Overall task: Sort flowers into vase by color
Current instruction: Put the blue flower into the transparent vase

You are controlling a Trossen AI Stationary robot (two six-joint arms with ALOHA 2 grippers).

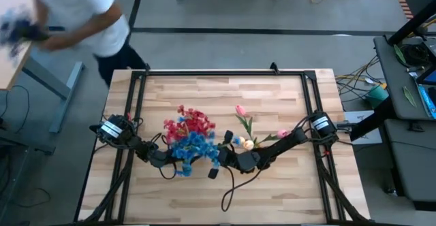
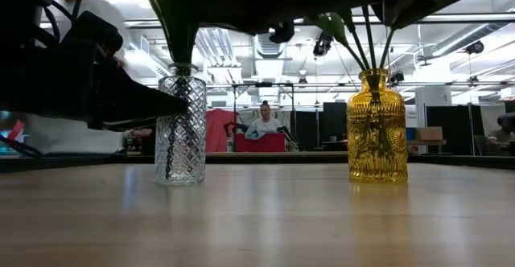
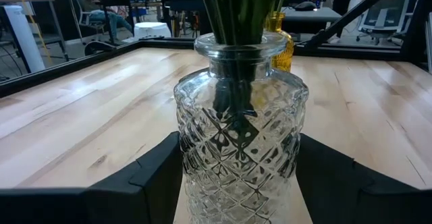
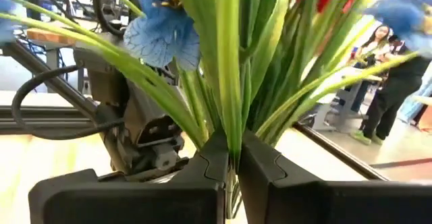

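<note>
Two vases stand on my table [image 1: 286, 97] — a clear cut-glass vase [image 3: 239, 146] and, near it on the same table, a yellow glass vase [image 2: 376, 130]. I take the clear vase as my landmark. From the left wrist camera I see my left end effector [image 3: 239, 183] straddling it: one dark finger on each side of the glass body, jaws partly open, close against the glass, though I cannot tell whether the pads actually touch. Green stems [image 3: 243, 11] rise out of its neck, and from above the red blossoms [image 1: 191, 122] and blue blossoms [image 1: 194, 146] spread over it as one mixed bunch.

My right end effector [image 4: 231, 163] is right at that bunch, above the clear vase — its fingers are closed on a green stem among the blue-flowered sprays, with a blue bloom [image 4: 162, 28] just beside the pinch. The left arm's wrist shows just behind the stems in that view.

Pink tulip buds [image 1: 240, 109] and cream ones [image 1: 246, 143] sit off to the side of the clear vase, over the yellow vase, whose neck holds several green stems. A person [image 1: 82, 15] stands beyond the table's far corner.
</note>
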